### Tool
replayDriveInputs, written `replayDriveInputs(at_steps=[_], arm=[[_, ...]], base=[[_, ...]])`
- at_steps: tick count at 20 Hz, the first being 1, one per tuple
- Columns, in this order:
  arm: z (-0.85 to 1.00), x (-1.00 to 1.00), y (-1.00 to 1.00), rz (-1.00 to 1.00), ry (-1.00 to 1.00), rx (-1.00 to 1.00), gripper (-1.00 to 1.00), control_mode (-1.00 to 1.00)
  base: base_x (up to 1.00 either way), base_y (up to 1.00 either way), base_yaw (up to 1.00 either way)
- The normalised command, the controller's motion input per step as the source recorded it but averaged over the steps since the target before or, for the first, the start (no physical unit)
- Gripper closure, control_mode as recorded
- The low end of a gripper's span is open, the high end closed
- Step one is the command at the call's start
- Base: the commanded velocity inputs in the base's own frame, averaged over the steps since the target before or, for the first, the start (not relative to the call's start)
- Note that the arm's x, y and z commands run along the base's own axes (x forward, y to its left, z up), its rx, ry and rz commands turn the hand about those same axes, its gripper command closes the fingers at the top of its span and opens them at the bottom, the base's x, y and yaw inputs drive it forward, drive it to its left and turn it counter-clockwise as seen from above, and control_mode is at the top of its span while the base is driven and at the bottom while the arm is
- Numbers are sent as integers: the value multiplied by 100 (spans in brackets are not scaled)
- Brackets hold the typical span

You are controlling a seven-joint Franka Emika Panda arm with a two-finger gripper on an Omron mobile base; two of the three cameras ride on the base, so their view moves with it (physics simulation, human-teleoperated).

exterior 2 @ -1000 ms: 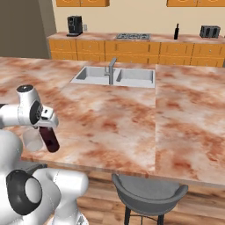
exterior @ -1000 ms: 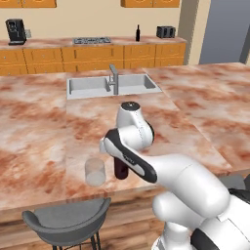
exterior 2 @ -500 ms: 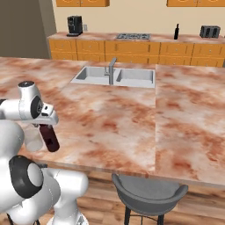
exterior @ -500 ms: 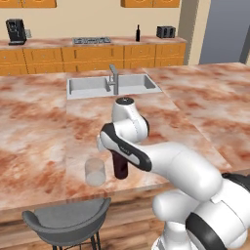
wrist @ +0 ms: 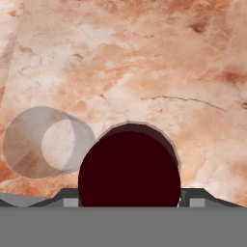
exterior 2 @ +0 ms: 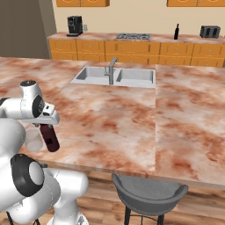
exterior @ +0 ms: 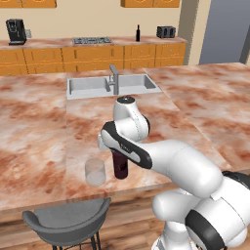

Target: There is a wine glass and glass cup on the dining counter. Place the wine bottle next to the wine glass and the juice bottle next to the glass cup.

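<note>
The juice bottle (exterior: pixel 120 167) (exterior 2: pixel 50 138), dark maroon, stands upright near the front edge of the dining counter (exterior: pixel 195 112) (exterior 2: pixel 132 114). My gripper (exterior: pixel 116 149) (exterior 2: pixel 45 125) (wrist: pixel 129 197) is shut on its top from above. In the hand view the bottle's dark cap (wrist: pixel 129 169) sits between my fingertips. The clear glass cup (exterior: pixel 95 172) (exterior 2: pixel 33 139) (wrist: pixel 41 142) stands right beside the bottle, apart by a small gap. The wine bottle (exterior: pixel 138 32) (exterior 2: pixel 176 31), slim and black, stands on the far back counter. The wine glass is out of view.
A steel sink with faucet (exterior: pixel 114 80) (exterior 2: pixel 110 71) is inset mid-counter. A grey stool (exterior: pixel 68 222) (exterior 2: pixel 149 195) stands below the front edge. The back counter holds a coffee machine (exterior: pixel 15 31), cooktop (exterior: pixel 92 40) and toaster (exterior: pixel 166 32).
The arm's links have shifted a little; the juice bottle has stayed almost in place beside the glass cup, still gripped.
</note>
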Motion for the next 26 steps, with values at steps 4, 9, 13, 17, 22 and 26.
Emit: replayDriveInputs(at_steps=[4, 9, 13, 17, 22, 26], arm=[[-37, -15, -14, 0, -2, 0, -100, -100], [-29, -17, -17, 0, -3, 0, -100, -100], [-12, -7, -26, 0, -2, 3, -100, -100], [4, -2, -23, 1, -6, 5, -100, -100], [17, -7, -5, 4, -8, 5, -100, -100], [17, -28, -4, 0, -8, 1, -100, -100]], base=[[0, 0, 0], [0, 0, 0], [0, 0, 0], [0, 0, 0], [0, 0, 0], [0, 0, 0]])
